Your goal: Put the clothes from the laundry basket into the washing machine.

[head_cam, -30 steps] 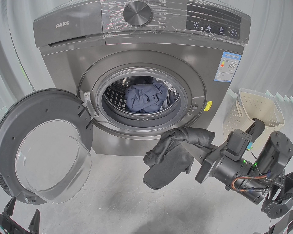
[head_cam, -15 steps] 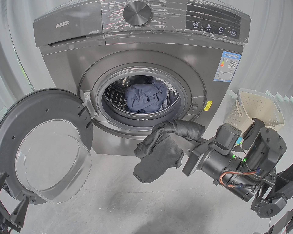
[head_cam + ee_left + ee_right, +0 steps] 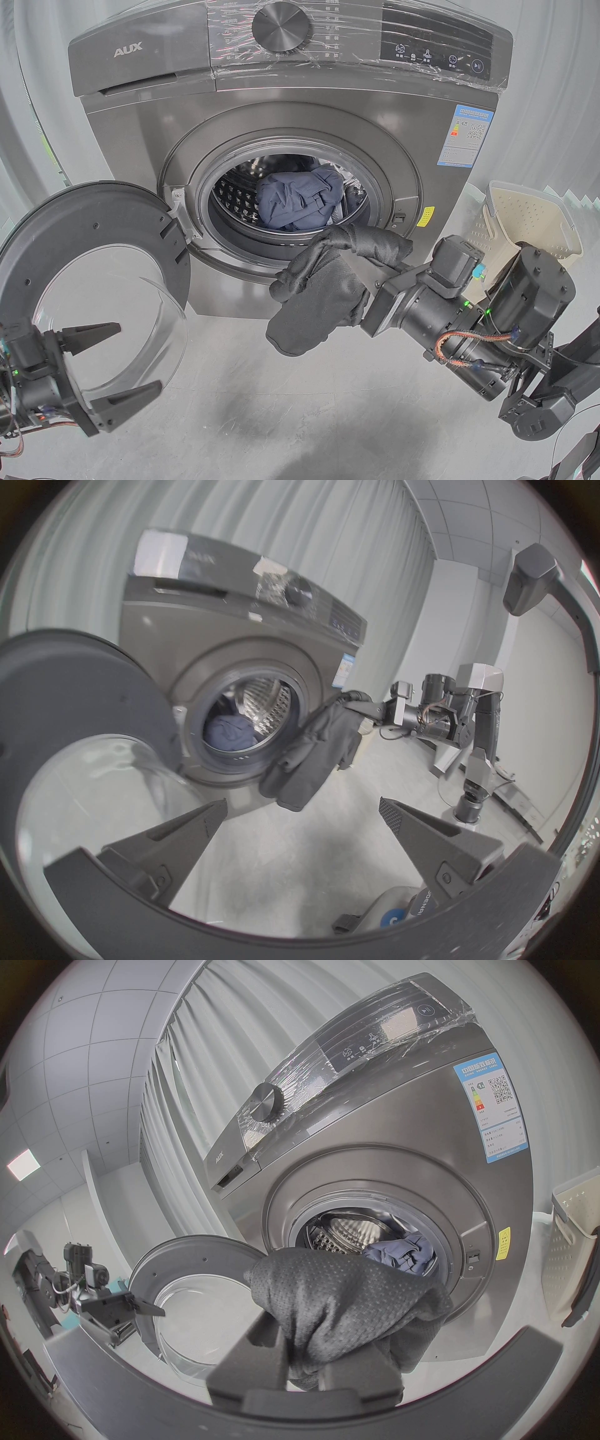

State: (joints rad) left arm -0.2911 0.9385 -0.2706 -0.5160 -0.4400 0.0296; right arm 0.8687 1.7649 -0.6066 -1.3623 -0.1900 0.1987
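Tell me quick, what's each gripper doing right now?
Left gripper: open, empty.
Right gripper: shut on the black garment.

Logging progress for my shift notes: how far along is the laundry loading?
Done: door open, a navy garment lies inside the washing machine. In hand: the right hand grips a black garment just outside the opening. Left: push it in; a dark piece hangs on the laundry basket rim. The left hand is open, empty.
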